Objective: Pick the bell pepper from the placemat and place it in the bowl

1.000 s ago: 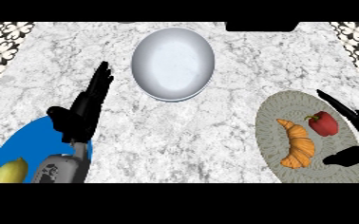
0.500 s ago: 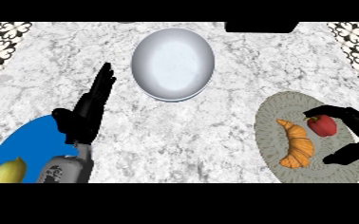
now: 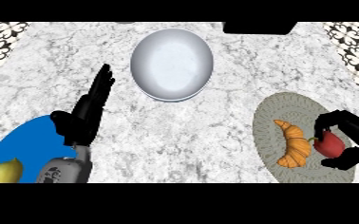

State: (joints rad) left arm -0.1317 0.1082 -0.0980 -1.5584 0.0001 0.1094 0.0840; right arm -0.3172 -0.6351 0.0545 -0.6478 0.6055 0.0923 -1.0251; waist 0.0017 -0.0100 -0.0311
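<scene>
Red bell pepper (image 3: 330,143) on grey placemat (image 3: 270,118), beside croissant (image 3: 294,143), enclosed by curled fingers of right hand (image 3: 340,123). Left hand (image 3: 88,109) open, fingers straight, well left of white bowl (image 3: 172,64).

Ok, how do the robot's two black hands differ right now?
The left hand is open, fingers straight, over the grey marble counter beside the round blue plate, holding nothing. The right hand is curled around the red bell pepper on the round grey placemat, next to the orange croissant. Both are black and enter from the view's lower part.
</scene>
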